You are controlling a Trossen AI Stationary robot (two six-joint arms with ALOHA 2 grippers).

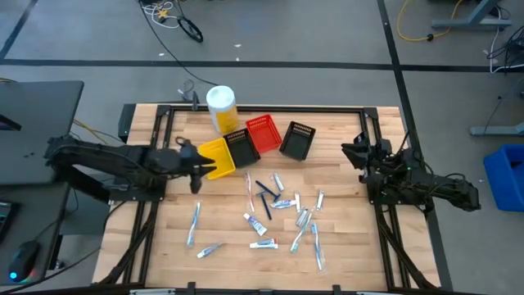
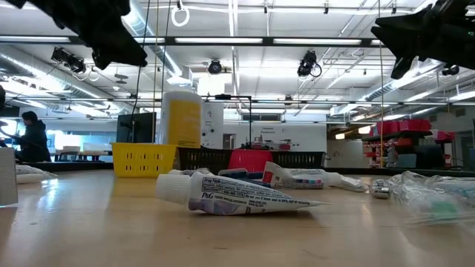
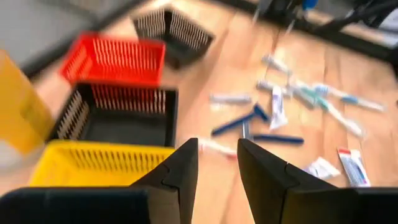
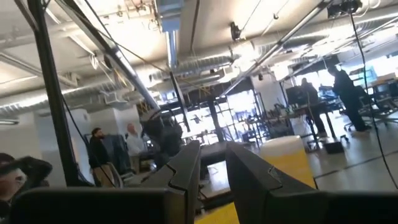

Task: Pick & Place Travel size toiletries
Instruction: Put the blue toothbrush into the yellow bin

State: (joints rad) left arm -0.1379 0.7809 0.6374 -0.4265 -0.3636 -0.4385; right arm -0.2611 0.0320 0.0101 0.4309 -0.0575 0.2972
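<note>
Scattered flat on the bench, just past and to the right of the left gripper: the travel size toiletries, long axes pointing every which way, dark blue sticks slanting toward the baskets. Nothing pinched; fingers a little apart, hovering over the yellow basket. Probably between drop-off and next pick. Next: swing out, line up across one item's long axis. Right gripper parked well apart, fingers narrowly spread, empty.

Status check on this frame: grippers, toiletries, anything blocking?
Left gripper open, empty, above the yellow plastic basket. Right gripper parked at table edge, holding nothing. Small toiletry tubes and toothbrushes scattered on wood. No obstruction.
</note>
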